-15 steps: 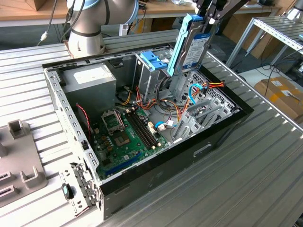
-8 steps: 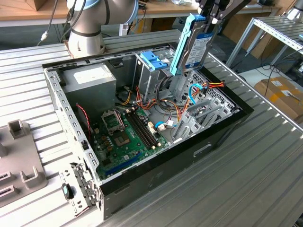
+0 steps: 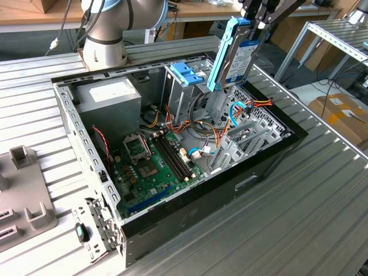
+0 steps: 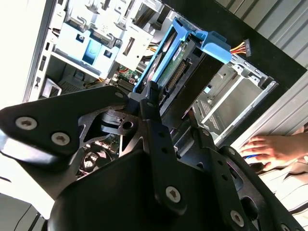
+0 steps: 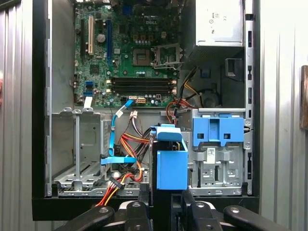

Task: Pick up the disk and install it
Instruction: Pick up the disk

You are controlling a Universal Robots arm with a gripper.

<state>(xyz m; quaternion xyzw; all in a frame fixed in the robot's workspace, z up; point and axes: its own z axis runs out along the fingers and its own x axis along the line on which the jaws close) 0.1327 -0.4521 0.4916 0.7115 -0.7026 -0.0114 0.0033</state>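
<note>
Black metal fingers [image 4: 153, 103] clamped tight on the silver-grey hard drive [image 3: 238, 57] in light-blue plastic rails. You hold it on edge above the open black computer case [image 3: 190, 218], presumably to line it up with a grey metal drive bay [image 5: 79, 139] below.

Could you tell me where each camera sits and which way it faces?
Exterior view: apart from the robot, looking down slantwise into the open computer case; shows the arm and the end effector holding the disk.
First wrist view: on the arm, looking straight down into the case past the end effector.
Second wrist view: on the arm, looking slantwise along the fingers at the disk; a person's hand lies beside the case.
All three share the disk.
</note>
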